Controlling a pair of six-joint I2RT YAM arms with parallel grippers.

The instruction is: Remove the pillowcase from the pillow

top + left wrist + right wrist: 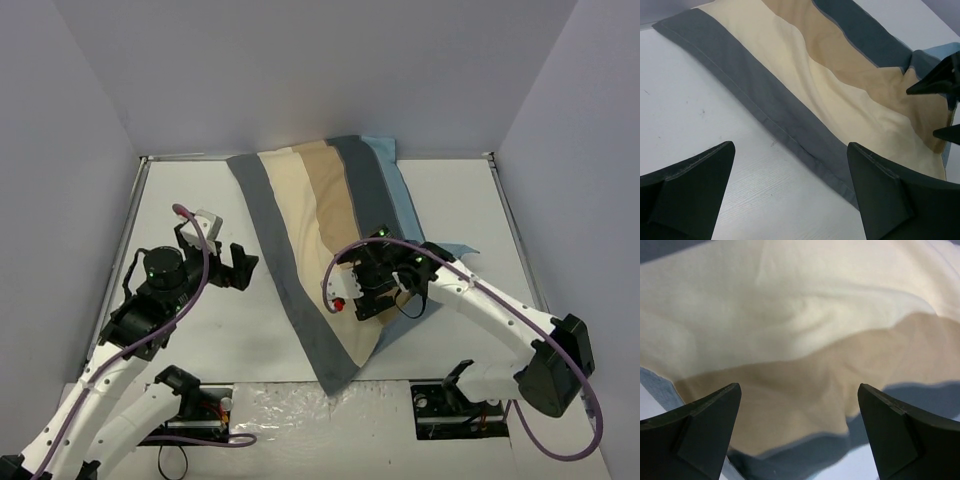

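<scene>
The striped pillowcase (pixel 310 230) lies across the middle of the table, stripes up, with grey, cream, tan, slate and light-blue bands. No pillow is hidden inside it. My right gripper (pixel 362 296) is open, hovering just above the near right part of the case, over the cream and tan stripes (pixel 790 340). My left gripper (pixel 240 268) is open and empty over bare table, just left of the case's grey edge band (pixel 770 110). The right gripper's dark fingers (pixel 940 80) show at the right edge of the left wrist view.
White table (pixel 190 320) with raised rim at the back (pixel 180 157) and grey walls around. The case's near corner (pixel 335 385) reaches the table's front edge between the two arm bases.
</scene>
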